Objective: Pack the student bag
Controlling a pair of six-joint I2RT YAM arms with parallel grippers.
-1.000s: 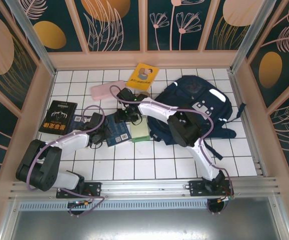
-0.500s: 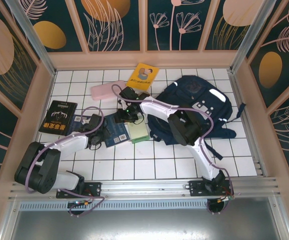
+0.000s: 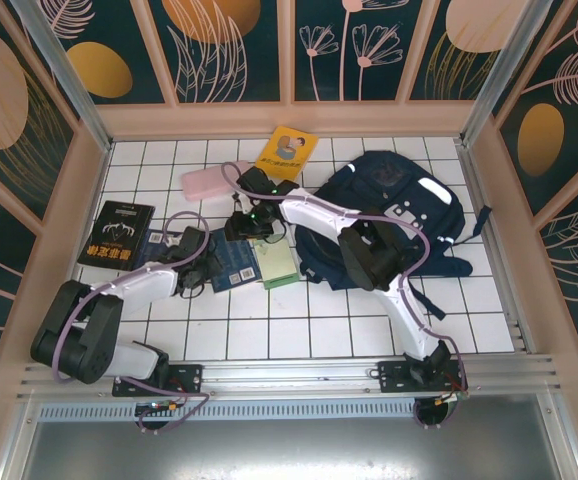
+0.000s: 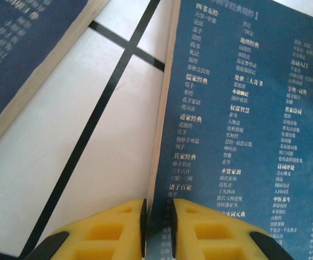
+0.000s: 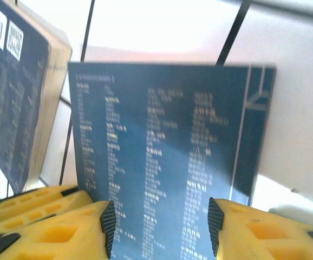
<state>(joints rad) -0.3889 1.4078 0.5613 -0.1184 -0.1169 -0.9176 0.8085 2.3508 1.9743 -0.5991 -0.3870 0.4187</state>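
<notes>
Likely soft, floppy and bulky, the large navy-blue fabric backpack (image 3: 424,215) right of the thin blue paperback (image 4: 243,124) wants gripping at its zip rim; left claw (image 4: 156,208) pinches that paperback's edge, right claw (image 5: 159,227) stands open over it.

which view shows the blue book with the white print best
Right wrist: nearly the whole cover of the blue book shows. Left wrist has a sharp close-up of part; top external has it small, partly under the arms.
</notes>
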